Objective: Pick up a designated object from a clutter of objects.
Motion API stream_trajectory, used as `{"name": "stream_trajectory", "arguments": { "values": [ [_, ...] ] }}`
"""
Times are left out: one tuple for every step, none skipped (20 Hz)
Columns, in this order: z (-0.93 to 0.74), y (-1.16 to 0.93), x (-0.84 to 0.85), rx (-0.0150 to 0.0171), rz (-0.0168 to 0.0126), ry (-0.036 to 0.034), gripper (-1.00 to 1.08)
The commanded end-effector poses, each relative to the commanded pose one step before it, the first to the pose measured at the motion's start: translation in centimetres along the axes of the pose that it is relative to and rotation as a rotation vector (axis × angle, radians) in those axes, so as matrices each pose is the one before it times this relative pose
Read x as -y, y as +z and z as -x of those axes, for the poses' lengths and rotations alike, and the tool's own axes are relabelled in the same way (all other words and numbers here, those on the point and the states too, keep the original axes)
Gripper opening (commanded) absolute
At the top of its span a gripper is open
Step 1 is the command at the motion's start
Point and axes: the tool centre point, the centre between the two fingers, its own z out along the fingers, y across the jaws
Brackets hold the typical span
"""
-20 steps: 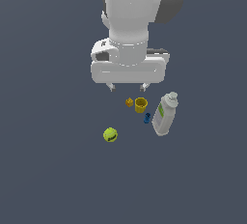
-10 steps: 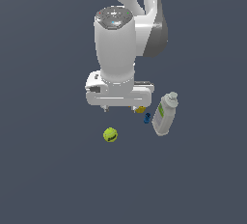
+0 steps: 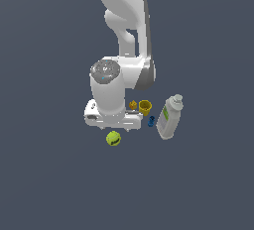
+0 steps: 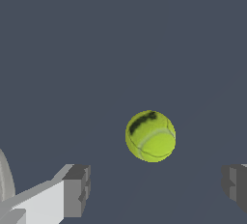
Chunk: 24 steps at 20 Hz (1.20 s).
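Tennis ball [image 3: 113, 138] [image 4: 150, 136] on the grey floor, apart from the clutter at its 2 o'clock: block [image 3: 133, 105], cup [image 3: 145, 107], blue piece [image 3: 151, 121], bottle [image 3: 169, 117]. Gripper [image 4: 154, 189] above it, fingers [image 4: 76, 190] spread wide, holding nothing.

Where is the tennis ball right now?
In the exterior view, the tennis ball sits alone on the floor, just below the gripper, left of the bottle.
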Motion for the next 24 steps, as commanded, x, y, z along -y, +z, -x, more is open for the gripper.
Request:
{"name": "stream_trajectory", "arguments": {
  "values": [
    [-0.061, 1.738, -0.610, 0.00278, 0.00304, 0.00604, 1.00],
    [0.008, 0.550, -0.193, 0.00138, 0.00104, 0.00192, 1.00],
    [0.011, 0.486, -0.171, 0.00122, 0.00095, 0.00169, 1.00],
    [0.012, 0.425, -0.152, 0.00111, 0.00088, 0.00152, 1.00],
    [0.013, 0.358, -0.126, 0.00090, 0.00073, 0.00123, 1.00],
    [0.012, 0.293, -0.103, 0.00074, 0.00061, 0.00100, 1.00],
    [0.011, 0.225, -0.076, 0.00052, 0.00044, 0.00070, 1.00],
    [0.007, 0.169, -0.065, 0.00052, 0.00044, 0.00070, 1.00],
    [0.007, 0.083, -0.016, 0.00000, 0.00000, 0.00000, 1.00],
    [0.002, 0.028, -0.005, 0.00000, 0.00000, 0.00000, 1.00],
    [0.036, -0.119, 0.024, 0.00119, -0.00009, 0.00011, 1.00],
    [0.001, 0.035, 0.000, 0.00000, 0.00000, 0.00000, 1.00],
    [0.002, 0.106, -0.001, 0.00000, 0.00000, 0.00000, 1.00],
    [0.003, 0.175, -0.001, 0.00000, 0.00000, 0.00000, 1.00],
    [0.005, 0.245, -0.001, 0.00000, 0.00000, 0.00000, 1.00],
    [0.007, 0.314, -0.002, 0.00000, 0.00000, 0.00000, 1.00],
    [0.010, 0.381, -0.002, 0.00000, 0.00000, 0.00000, 1.00],
    [0.013, 0.448, -0.003, 0.00000, 0.00000, 0.00000, 1.00],
    [0.015, 0.512, -0.003, 0.00000, 0.00000, 0.00000, 1.00],
    [0.017, 0.571, -0.003, 0.00000, 0.00000, 0.00000, 1.00],
    [0.018, 0.506, -0.018, -0.00059, 0.00023, 0.00028, 1.00],
    [0.008, 0.473, -0.003, 0.00000, 0.00000, 0.00000, 1.00],
    [0.000, 0.403, -0.002, 0.00000, 0.00000, 0.00000, 1.00],
    [-0.009, 0.333, -0.002, 0.00000, 0.00000, 0.00000, 1.00]
  ]
}}
